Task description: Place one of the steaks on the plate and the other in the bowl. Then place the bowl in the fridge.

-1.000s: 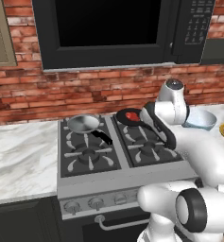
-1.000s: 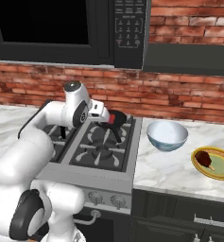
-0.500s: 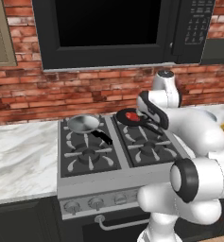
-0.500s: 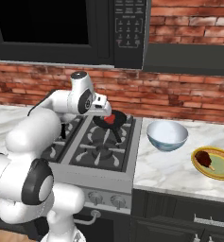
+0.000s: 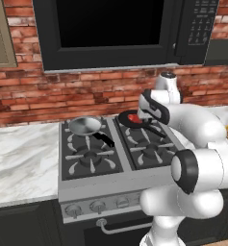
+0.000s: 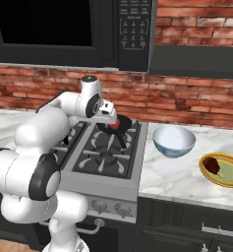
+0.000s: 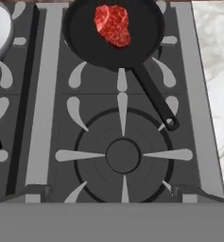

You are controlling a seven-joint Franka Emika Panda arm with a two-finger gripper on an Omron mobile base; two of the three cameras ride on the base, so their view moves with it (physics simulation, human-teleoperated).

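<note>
Currently the gripper point(image 6: 109, 114) hung over the stove point(image 6: 106, 150), just short of the black pan point(image 7: 114, 33) on the back right burner, with its jaws spread wide and nothing between them. In the hand view the red steak point(image 7: 113, 24) lay in the pan, ahead of the gripper and near the pan's middle; the steak was a lumpy piece with its long axis running from far left to near right. The pan's handle ran from the rim toward the camera and slightly to the right, ending above the front right burner. The silver pan point(image 5: 85, 126) sat on the back left burner, well apart from the gripper. On the counter to the right of the stove stood the bowl point(image 6: 173, 141), and beyond it the plate point(image 6: 229, 172) carried the brown steak point(image 6: 213, 165), lying roughly lengthwise across the plate's left part.
</note>
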